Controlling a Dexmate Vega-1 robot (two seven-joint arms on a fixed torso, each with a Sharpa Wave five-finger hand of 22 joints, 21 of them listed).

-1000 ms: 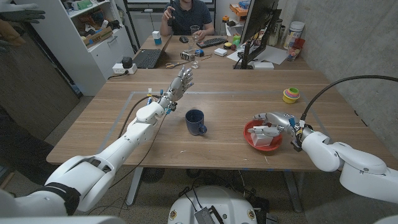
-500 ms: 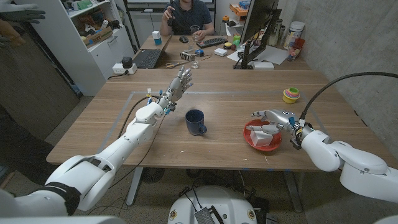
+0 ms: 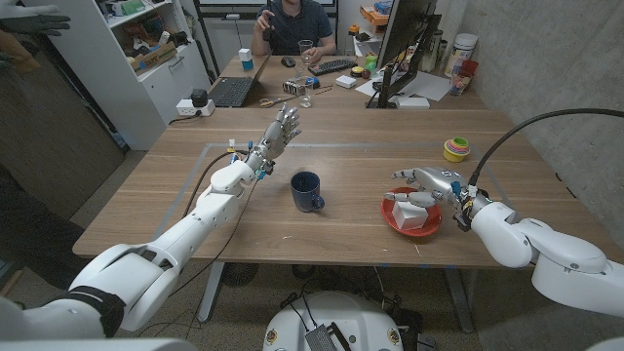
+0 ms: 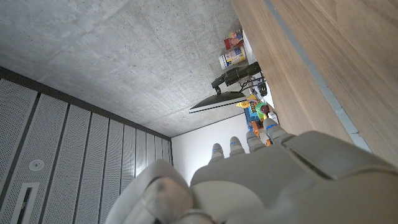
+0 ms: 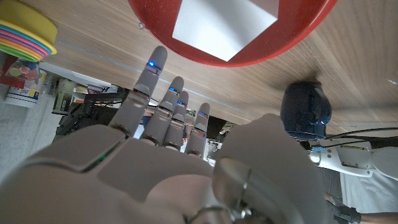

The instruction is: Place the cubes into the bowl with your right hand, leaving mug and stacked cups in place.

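A red bowl (image 3: 389, 216) stands on the table at the right front, with a white cube (image 3: 420, 220) lying in it. My right hand (image 3: 426, 183) hovers at the bowl's far rim with fingers spread and holds nothing. In the right wrist view the fingers of my right hand (image 5: 166, 155) stretch out straight beside the bowl (image 5: 186, 46) and the cube (image 5: 224, 22). A dark blue mug (image 3: 307, 190) stands at the table's middle. The coloured stacked cups (image 3: 455, 148) sit behind the bowl. My left hand (image 3: 281, 130) is raised over the table's far left, fingers apart and empty.
A desk behind the table carries a laptop, a keyboard and a monitor, and a person sits there. Shelves stand at the far left. The mug (image 5: 305, 106) and stacked cups (image 5: 25, 34) also show in the right wrist view. My left hand (image 4: 267, 180) faces the concrete wall.
My right hand has lifted slightly off the bowl and drawn back towards its far rim. The left arm, mug and stacked cups have not moved.
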